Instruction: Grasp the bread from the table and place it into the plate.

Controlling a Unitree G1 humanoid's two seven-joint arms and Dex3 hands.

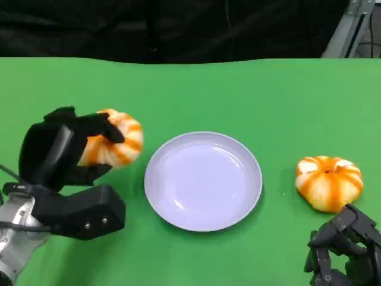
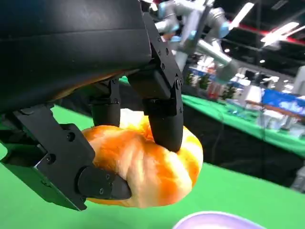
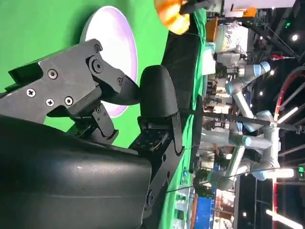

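Note:
My left hand (image 1: 65,152) grips an orange-and-white striped bread (image 1: 116,142) just left of the white plate (image 1: 203,180), and the bread seems lifted off the table. In the left wrist view black fingers (image 2: 164,117) wrap over the bread (image 2: 152,169) and the thumb presses it from below, with the plate's rim (image 2: 219,220) at the edge. A second striped bread (image 1: 329,182) lies on the table right of the plate. My right hand (image 1: 345,250) sits low at the near right, just in front of that bread, holding nothing.
The green table (image 1: 196,89) ends at a dark backdrop at the far side. The right wrist view shows the plate (image 3: 119,43) beyond my right hand's fingers (image 3: 157,95), and the held bread (image 3: 174,16) past it.

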